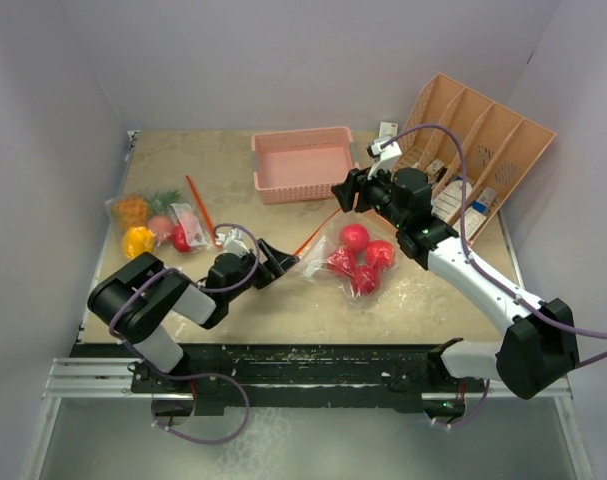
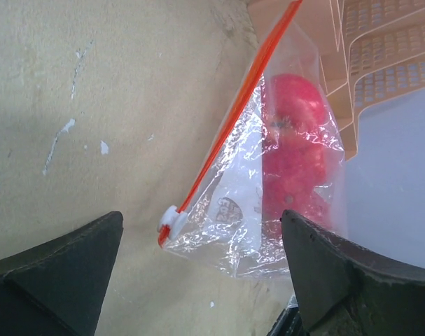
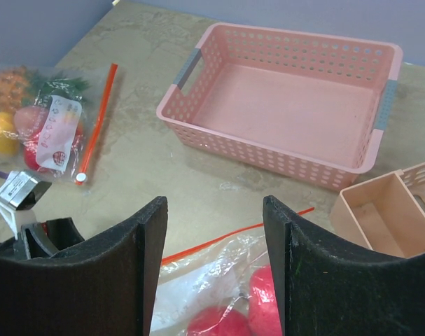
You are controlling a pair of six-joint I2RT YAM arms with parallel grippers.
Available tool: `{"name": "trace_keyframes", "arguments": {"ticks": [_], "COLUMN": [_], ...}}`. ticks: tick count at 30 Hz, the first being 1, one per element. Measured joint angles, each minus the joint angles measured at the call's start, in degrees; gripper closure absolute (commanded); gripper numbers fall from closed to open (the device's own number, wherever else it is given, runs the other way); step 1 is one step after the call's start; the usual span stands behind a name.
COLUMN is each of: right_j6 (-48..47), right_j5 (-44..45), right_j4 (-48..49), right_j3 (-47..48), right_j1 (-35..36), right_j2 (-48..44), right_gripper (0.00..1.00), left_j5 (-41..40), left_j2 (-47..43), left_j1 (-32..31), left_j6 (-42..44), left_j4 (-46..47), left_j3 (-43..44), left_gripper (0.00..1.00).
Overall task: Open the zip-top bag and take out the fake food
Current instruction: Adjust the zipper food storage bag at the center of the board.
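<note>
The left gripper (image 1: 281, 263) is held low over the beige mottled table top (image 1: 233, 195), and its two black fingers (image 2: 65, 273) are spread wide with nothing between the pads. In the left wrist view, the corner of the clear plastic zip-top bag with the orange zip strip (image 2: 230, 224) is seen in the gap between them, untouched. In the top view this bag is found near the table's middle, at 3 o'clock from the left gripper.

The long axis of the orange zip strip (image 2: 233, 119) is laid from 7 o'clock to 1 o'clock in the top view, and the small white slider (image 2: 171, 220) is seated at the 7 o'clock end, pointed at the left gripper. The glossy red round plastic fruits (image 1: 355, 237) are enclosed in the bag's body, at 4 o'clock from the strip.

The right gripper (image 3: 213, 210) is poised at the 12 o'clock side of that bag. Its jaws are parted and nothing is clamped.

A pink perforated plastic basket (image 3: 282, 157) is set at 12 o'clock. A peach slotted organiser (image 1: 503, 150) is propped at 2 o'clock.

At the 9 o'clock edge a second clear bag (image 3: 51, 122) is laid, and in it an orange pineapple (image 1: 133, 210), a yellow bell pepper (image 1: 138, 241) and red pieces are packed.
</note>
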Motion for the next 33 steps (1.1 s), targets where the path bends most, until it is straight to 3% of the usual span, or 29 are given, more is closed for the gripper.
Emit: {"name": "trace_keyframes", "arguments": {"ticks": [7, 11, 17, 21, 28, 30, 33], "right_j6": [0.0, 0.0, 0.0, 0.0, 0.0, 0.0, 0.0], "right_j5": [0.1, 0.1, 0.2, 0.3, 0.3, 0.3, 0.3], "right_j4": [0.0, 0.0, 0.0, 0.0, 0.0, -0.1, -0.1], "right_j3": [-0.3, -0.6, -0.8, -0.9, -0.9, -0.9, -0.9], "right_j1": [0.0, 0.0, 0.0, 0.0, 0.0, 0.0, 0.0], "right_j2": [0.0, 0.0, 0.0, -0.6, -1.8, -1.8, -1.8], "right_gripper": [0.40, 0.40, 0.40, 0.40, 0.40, 0.40, 0.41], "left_j5": [-6.4, -9.7, -11.2, -10.8, -9.4, -9.2, -9.2], "left_j2": [-2.7, -5.9, -4.0, 1.6, 5.7, 5.1, 1.8], "left_j1": [-4.9, -6.7, -7.0, -7.8, -8.4, -8.4, -8.4], "left_j6": [-4.3, -5.1, -5.7, -7.0, -8.1, -7.5, -5.5], "left_j4": [-0.5, -2.1, -2.5, 0.3, 3.5, 3.0, -0.2], "left_j3": [-1.4, -1.4, -0.1, 1.2, 1.5, 2.0, 3.2], "left_gripper": [0.10, 0.21, 0.29, 0.43, 0.95, 1.00, 1.00]}}
